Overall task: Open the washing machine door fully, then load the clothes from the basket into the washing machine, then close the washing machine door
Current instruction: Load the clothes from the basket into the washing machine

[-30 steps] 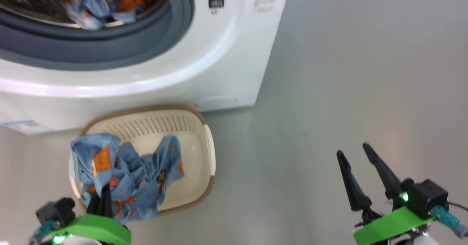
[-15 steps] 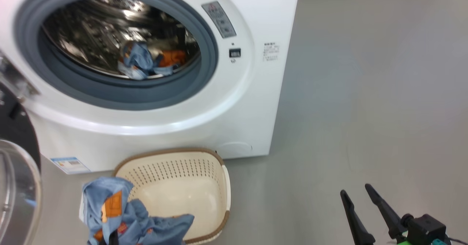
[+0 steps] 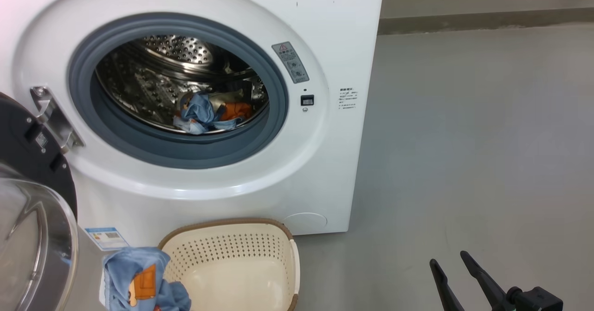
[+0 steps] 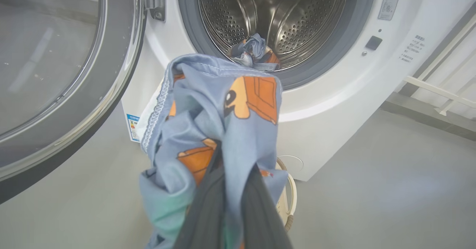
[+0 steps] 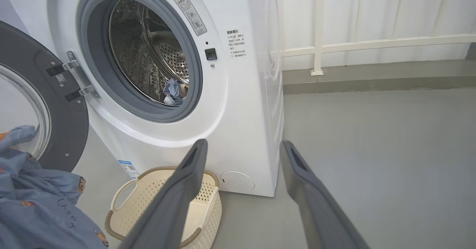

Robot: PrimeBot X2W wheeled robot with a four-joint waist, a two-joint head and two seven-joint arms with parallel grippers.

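Two grippers, one loaded. Far left of the head view: the washing machine door (image 3: 32,209) stands swung wide, glass bowl toward the camera, clear of the opening. Lower left: a light blue garment (image 3: 139,283) with orange print hangs bunched, overlapping the left rim of the basket (image 3: 232,221) in this view. In the left wrist view, the left gripper (image 4: 236,174) has its dark fingers pinched together on this cloth at bottom centre. The relation that governs the coming move: the round mouth of the washing machine (image 4: 327,89) lies up-frame and slightly right of the clamped garment, roughly along the fingers' own line, with other clothes (image 4: 254,52) lying low in the drum (image 4: 297,22). By this reading the left arm is the nearer one, and the load must travel forward and up over the grey gasket (image 4: 334,52). Lower right of the head view: the right gripper (image 3: 448,258), fingers spread apart and holding nothing, well apart from the opening.
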